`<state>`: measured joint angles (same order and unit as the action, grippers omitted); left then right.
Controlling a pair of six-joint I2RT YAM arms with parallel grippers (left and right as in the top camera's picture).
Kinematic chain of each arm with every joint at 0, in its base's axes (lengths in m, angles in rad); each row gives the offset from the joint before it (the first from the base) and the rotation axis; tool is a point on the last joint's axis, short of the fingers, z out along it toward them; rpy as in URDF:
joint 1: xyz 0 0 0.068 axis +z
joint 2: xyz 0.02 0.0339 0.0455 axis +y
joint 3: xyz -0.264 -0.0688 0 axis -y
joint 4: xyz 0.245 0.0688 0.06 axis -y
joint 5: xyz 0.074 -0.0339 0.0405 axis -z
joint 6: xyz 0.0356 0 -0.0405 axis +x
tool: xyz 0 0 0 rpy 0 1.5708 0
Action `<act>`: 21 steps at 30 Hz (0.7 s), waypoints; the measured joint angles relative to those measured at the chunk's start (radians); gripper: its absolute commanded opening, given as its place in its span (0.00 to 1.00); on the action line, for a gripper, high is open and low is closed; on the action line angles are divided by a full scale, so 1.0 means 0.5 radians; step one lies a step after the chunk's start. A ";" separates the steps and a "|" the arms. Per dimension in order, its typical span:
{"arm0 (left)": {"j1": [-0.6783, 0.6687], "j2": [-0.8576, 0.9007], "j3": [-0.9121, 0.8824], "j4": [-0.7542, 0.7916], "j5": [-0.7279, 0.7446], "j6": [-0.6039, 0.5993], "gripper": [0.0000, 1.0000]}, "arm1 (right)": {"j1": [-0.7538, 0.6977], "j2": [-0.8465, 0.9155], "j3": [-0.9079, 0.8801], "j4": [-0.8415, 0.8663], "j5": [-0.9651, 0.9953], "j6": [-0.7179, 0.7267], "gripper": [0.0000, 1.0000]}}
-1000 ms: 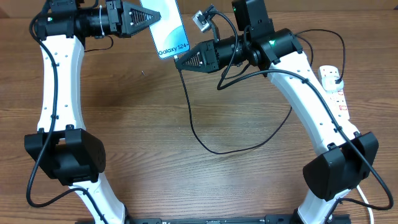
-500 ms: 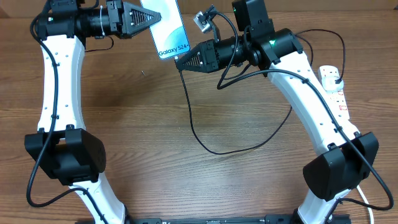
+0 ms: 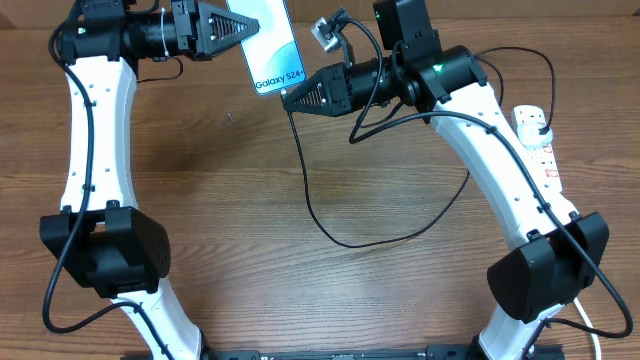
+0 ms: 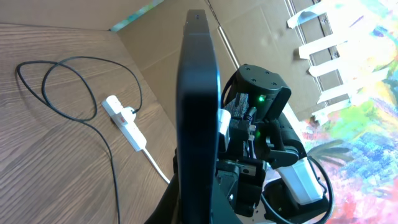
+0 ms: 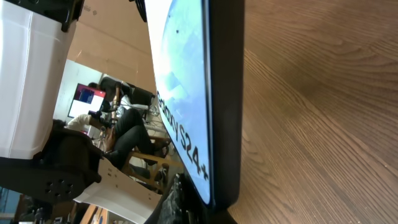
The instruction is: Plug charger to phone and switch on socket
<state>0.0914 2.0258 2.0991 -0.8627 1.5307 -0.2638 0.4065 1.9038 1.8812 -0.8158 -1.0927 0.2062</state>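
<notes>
Phone (image 3: pixel 270 45): one, seen from overhead raised off the table (image 3: pixel 230 200), clamped at its side by the left fingers (image 3: pixel 222 28). Right fingers (image 3: pixel 308 96) closed on the tip of the one charger (image 3: pixel 345 245), just under the phone's bottom edge; cable looped across to the one socket (image 3: pixel 537 135) at the table's right edge. From left wrist: phone edge-on, socket beyond. From right wrist: screen lettering close, own fingers barely shown.
</notes>
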 measured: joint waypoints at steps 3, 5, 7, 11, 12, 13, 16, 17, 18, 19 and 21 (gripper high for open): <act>-0.001 0.000 0.000 0.022 0.002 0.000 0.04 | -0.001 0.000 0.000 0.001 0.002 0.000 0.04; -0.001 0.000 0.000 0.038 0.005 0.000 0.04 | -0.002 0.000 0.000 0.000 0.002 0.000 0.04; -0.001 0.000 0.000 0.045 0.006 0.000 0.04 | -0.002 0.000 0.000 0.000 0.002 0.000 0.04; -0.001 0.000 0.000 0.050 0.006 0.000 0.04 | -0.013 0.000 0.000 -0.004 0.000 0.000 0.04; -0.001 0.000 0.000 0.052 0.006 0.000 0.04 | -0.021 0.000 0.000 -0.010 -0.004 0.000 0.04; -0.001 0.000 0.000 0.051 0.006 0.000 0.04 | -0.029 0.000 0.000 -0.014 -0.011 -0.001 0.04; -0.001 0.000 0.000 0.053 0.006 0.000 0.04 | -0.053 0.000 0.000 -0.028 -0.032 -0.001 0.04; -0.001 0.000 0.000 0.053 0.006 -0.001 0.04 | -0.054 0.000 0.000 -0.030 -0.037 -0.001 0.04; -0.001 0.000 0.000 0.053 0.006 -0.001 0.04 | -0.054 0.000 0.000 -0.034 -0.037 -0.004 0.04; -0.001 0.000 0.000 0.053 0.007 -0.001 0.04 | -0.054 0.000 0.000 -0.037 -0.043 -0.010 0.04; -0.001 0.000 0.000 0.053 0.007 -0.010 0.04 | -0.053 0.000 0.000 -0.050 -0.054 -0.024 0.04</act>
<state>0.0910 2.0258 2.0991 -0.8364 1.5341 -0.2687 0.3798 1.9038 1.8812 -0.8406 -1.1198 0.1940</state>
